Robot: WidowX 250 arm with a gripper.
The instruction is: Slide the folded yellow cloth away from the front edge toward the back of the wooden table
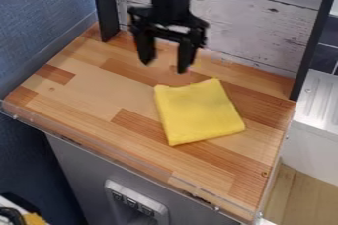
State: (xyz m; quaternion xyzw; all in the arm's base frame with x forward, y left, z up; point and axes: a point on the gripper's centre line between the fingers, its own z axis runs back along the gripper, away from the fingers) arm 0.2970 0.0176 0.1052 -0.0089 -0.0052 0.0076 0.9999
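Gripper [165, 66]: 2 fingers apart, empty, above the rear of the wooden counter [99, 91]. Yellow cloth [198, 113]: on the counter, right of centre. Step: apparently pre-contact; next move calls for alignment, then lowering.

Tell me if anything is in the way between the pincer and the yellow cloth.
Nothing visible stands between them: the pincer hangs open over the wooden worktop, toward its back edge, and the yellow cloth lies in front of it.

one cloth [198, 113], two black posts [105, 7]
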